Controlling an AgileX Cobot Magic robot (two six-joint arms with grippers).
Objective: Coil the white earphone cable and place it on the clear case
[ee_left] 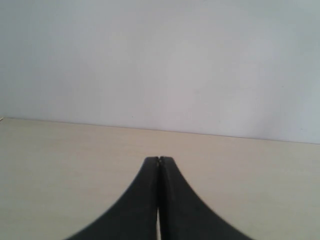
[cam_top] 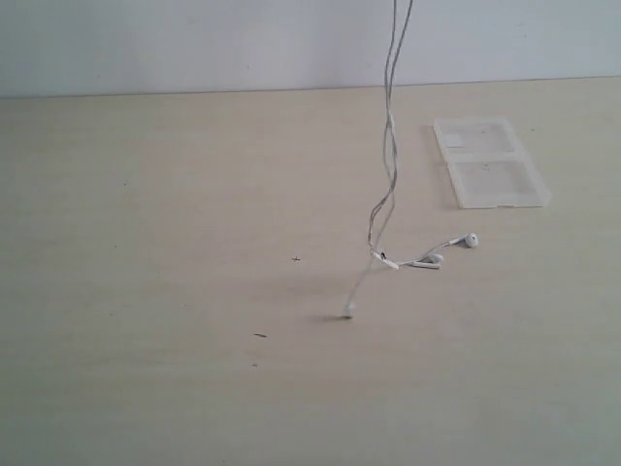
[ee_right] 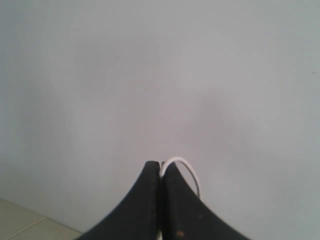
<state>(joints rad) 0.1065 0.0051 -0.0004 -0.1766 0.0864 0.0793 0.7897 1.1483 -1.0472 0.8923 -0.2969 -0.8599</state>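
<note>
The white earphone cable [cam_top: 390,126] hangs doubled from above the top edge of the exterior view down to the table. Its two earbuds [cam_top: 470,239] lie on the table right of the strand, and its plug end [cam_top: 347,311] touches the table lower down. The clear case [cam_top: 488,161] lies flat at the back right, apart from the cable. My right gripper [ee_right: 160,164] is shut on a loop of the earphone cable [ee_right: 186,167] that curls over one fingertip, high up facing the wall. My left gripper [ee_left: 159,159] is shut on nothing, over bare table. Neither gripper shows in the exterior view.
The pale wooden table [cam_top: 175,243] ends at a grey-white wall [cam_top: 194,39] at the back. A few tiny dark specks [cam_top: 260,335] lie on the table left of the cable.
</note>
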